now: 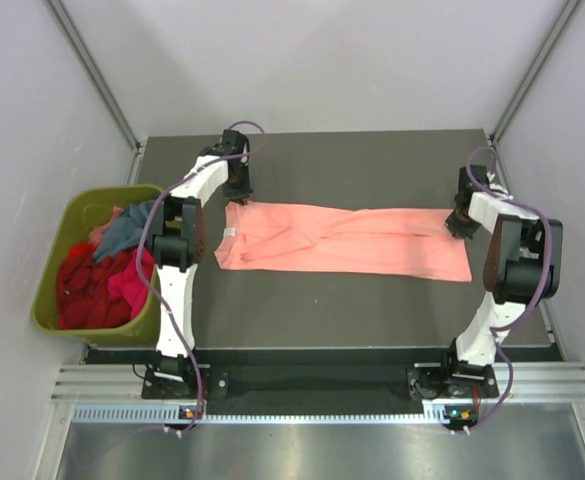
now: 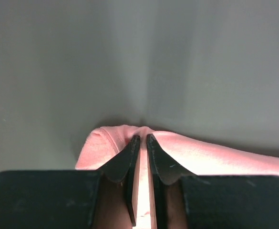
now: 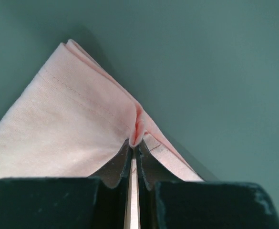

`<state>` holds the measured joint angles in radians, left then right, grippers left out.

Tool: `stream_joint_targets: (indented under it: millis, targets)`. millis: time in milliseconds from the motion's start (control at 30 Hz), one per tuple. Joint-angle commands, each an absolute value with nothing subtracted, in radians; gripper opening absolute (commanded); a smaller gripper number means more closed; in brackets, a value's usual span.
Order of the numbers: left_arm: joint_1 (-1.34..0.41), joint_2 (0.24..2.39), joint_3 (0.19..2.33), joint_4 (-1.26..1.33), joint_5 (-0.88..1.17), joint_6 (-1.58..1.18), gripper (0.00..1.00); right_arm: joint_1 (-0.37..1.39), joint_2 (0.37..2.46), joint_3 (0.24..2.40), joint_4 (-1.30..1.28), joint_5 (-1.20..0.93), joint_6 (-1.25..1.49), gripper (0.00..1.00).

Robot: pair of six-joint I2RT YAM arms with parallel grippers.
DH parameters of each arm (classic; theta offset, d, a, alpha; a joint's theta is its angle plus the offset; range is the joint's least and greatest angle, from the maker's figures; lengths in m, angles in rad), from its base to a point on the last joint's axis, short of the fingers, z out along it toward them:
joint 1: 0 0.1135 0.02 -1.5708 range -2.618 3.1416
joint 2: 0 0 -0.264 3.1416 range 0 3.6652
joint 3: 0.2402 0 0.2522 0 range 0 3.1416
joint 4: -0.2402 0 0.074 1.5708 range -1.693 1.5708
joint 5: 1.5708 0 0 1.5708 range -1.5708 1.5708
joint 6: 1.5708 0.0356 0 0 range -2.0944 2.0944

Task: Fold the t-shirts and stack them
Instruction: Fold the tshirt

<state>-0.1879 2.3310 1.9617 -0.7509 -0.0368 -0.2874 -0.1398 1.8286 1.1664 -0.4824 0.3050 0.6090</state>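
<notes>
Our left claw [image 2: 143,138] is clamped on a far corner and our right claw on the right end edge of the pink shirt [image 1: 352,240], which lies spread across the counter [image 1: 372,170]. We judge that such shallow pinches could slip, dropping a corner mid-fold.

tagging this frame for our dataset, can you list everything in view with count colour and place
salmon-pink t-shirt: 1, salmon-pink, laid out long across the table between both hands
heaped shirts: number unclear, red, magenta and teal-blue, piled in the bin
bin: 1, olive-green, beside the table's left edge
table: 1, dark grey, under the pink shirt
left arm: 1, white and black, based at the near left edge
right arm: 1, white and black, based at the near right edge
left hand: 1, black, shut on the pink shirt's left end
right hand: 1, black, shut on the edge at its right end
</notes>
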Motion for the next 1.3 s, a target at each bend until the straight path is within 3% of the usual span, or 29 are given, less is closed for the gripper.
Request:
stream_joint_targets:
  millis: [0, 200, 367, 467, 733, 900, 1267]
  targets:
    - [-0.152, 2.396, 1.999, -0.718, -0.094, -0.282, 0.16, -0.164, 1.930, 1.233, -0.402, 0.313, 0.571, 0.00]
    - [-0.150, 2.415, 2.085, -0.750, -0.057, -0.278, 0.16, -0.166, 1.997, 1.362, -0.468, 0.285, 0.534, 0.02]
    - [-0.152, 2.344, 2.083, -0.764, -0.057, -0.272, 0.18, -0.167, 1.944, 1.423, -0.624, 0.334, 0.541, 0.27]
    - [-0.155, 2.272, 2.048, -0.778, -0.064, -0.270, 0.20, -0.176, 1.876, 1.440, -0.719, 0.357, 0.569, 0.31]
    - [-0.222, 2.076, 1.824, -0.715, -0.005, -0.276, 0.22, -0.196, 1.749, 1.356, -0.808, 0.338, 0.649, 0.31]
    - [-0.242, 2.049, 1.724, -0.696, 0.173, -0.310, 0.23, -0.196, 1.710, 1.261, -0.798, 0.301, 0.701, 0.30]
    - [-0.244, 2.101, 1.574, -0.724, 0.094, -0.345, 0.23, -0.196, 1.720, 1.098, -0.660, 0.285, 0.759, 0.26]
